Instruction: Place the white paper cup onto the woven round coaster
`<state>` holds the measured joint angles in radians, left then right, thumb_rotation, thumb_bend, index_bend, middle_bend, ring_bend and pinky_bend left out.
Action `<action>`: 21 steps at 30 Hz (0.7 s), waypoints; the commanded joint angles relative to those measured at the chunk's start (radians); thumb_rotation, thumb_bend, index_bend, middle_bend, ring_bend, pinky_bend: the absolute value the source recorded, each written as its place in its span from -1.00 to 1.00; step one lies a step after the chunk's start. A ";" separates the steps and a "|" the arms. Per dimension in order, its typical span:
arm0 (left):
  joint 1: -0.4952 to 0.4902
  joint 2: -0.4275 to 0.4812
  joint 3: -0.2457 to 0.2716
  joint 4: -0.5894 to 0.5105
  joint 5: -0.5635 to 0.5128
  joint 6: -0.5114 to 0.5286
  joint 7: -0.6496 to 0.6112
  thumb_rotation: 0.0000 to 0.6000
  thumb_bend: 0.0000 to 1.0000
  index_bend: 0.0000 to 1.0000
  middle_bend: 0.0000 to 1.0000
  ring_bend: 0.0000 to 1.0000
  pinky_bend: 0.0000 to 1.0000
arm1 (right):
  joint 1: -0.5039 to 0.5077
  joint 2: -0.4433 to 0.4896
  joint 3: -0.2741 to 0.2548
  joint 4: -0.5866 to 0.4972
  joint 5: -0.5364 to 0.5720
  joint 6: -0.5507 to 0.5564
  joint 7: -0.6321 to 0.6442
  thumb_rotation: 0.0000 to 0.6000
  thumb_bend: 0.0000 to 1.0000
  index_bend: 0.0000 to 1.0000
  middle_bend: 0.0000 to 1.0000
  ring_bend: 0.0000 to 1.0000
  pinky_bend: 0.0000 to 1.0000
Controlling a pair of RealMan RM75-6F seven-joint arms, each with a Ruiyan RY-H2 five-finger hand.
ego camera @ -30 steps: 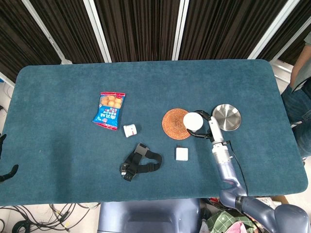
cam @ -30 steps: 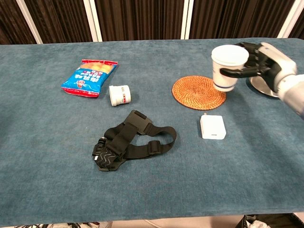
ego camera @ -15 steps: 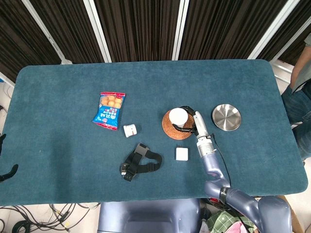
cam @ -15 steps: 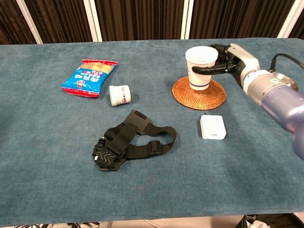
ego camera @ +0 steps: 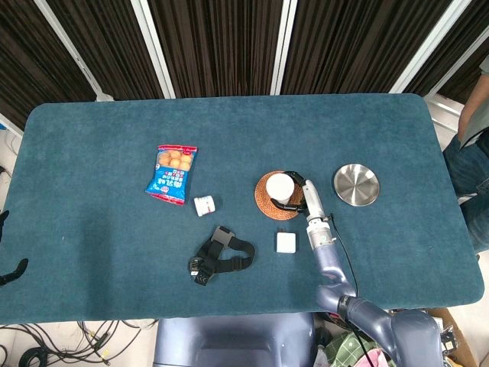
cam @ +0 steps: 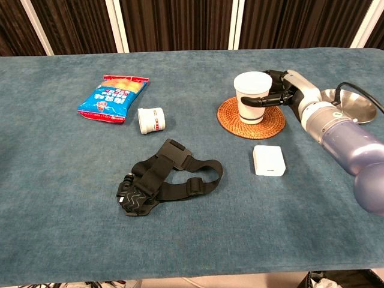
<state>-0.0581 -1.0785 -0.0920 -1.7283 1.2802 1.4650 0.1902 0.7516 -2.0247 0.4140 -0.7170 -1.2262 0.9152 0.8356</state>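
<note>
Since a second ago the right robot hand has carried the white paper cup from beside the steel dish leftward and down, and the cup now stands upright on the woven round coaster, its base on the weave near the middle of the disc. Dark fingers wrap the cup's right side, with one finger laid across the front of the wall, so the right robot hand holds the cup; from the head view the same hand reaches in from the lower right and the cup's open mouth shows as a pale circle over the coaster. Just right of the arm lies the steel dish, apart from the coaster, partly hidden in the chest view by the grey forearm. A white charger block lies flat on the blue bench just in front of the coaster, not touching it. Further left a black head strap with a small mount sprawls on the cloth, and beyond it a small white jar lies on its side next to a blue snack bag. At the far left edge of the head view, dark fingers of the left robot hand show over the edge of the bench; whether it is spread or closed I cannot tell.
</note>
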 commanded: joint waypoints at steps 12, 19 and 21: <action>-0.001 0.002 0.001 -0.002 -0.004 -0.004 0.003 1.00 -0.47 -1.00 -0.95 -1.00 -1.00 | -0.023 0.038 -0.059 -0.007 -0.062 0.019 0.041 1.00 -0.95 -1.00 -0.99 -0.93 -0.79; 0.000 0.002 0.000 -0.004 -0.006 -0.002 0.001 1.00 -0.47 -1.00 -0.95 -1.00 -1.00 | -0.106 0.181 -0.161 -0.139 -0.159 0.100 -0.004 1.00 -0.95 -1.00 -0.99 -0.93 -0.79; 0.000 0.002 -0.001 -0.005 -0.007 -0.002 0.002 1.00 -0.47 -1.00 -0.95 -1.00 -1.00 | -0.138 0.248 -0.205 -0.196 -0.197 0.123 -0.028 1.00 -0.95 -1.00 -0.99 -0.93 -0.79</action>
<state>-0.0582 -1.0761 -0.0927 -1.7329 1.2734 1.4630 0.1917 0.6569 -1.8482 0.2633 -0.8477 -1.3748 1.0039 0.8389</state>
